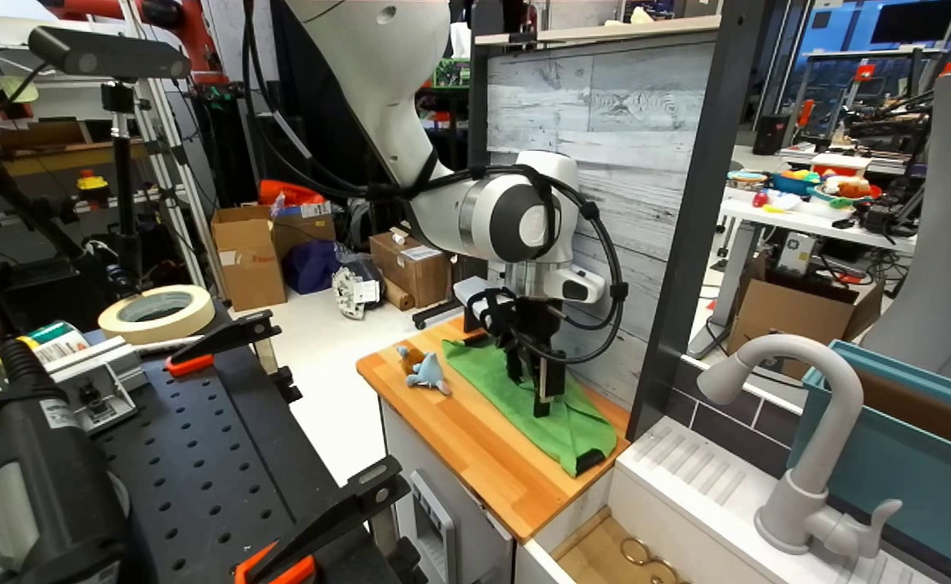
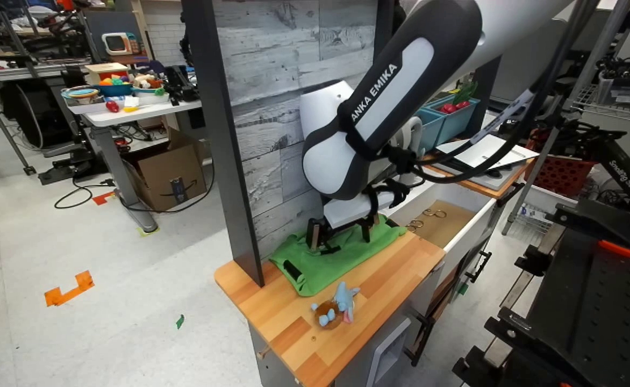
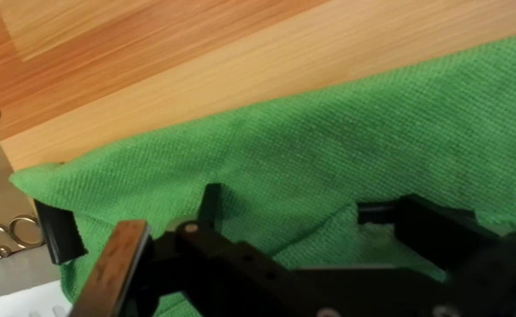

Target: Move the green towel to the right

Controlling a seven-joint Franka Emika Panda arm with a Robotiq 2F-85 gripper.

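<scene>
The green towel [image 1: 484, 385] lies loosely folded on the wooden counter [image 1: 435, 422], along the grey wood-plank panel. It also shows in an exterior view [image 2: 315, 274] and fills much of the wrist view [image 3: 293, 149]. Black patches show at its ends. My gripper [image 1: 529, 393] points down onto the towel, and it also shows in an exterior view [image 2: 341, 243]. In the wrist view the gripper [image 3: 309, 207] is open, its fingers wide apart, with a towel fold lying between them. The fingertips are at or very near the cloth; firm contact cannot be told.
A small blue and brown plush toy [image 1: 425, 373] sits on the counter beside the towel. The upright plank panel [image 2: 288, 70] stands close behind the gripper. An open drawer [image 2: 457, 236] with metal rings [image 3: 11, 235] and a grey faucet [image 1: 808, 430] are beyond the counter's end.
</scene>
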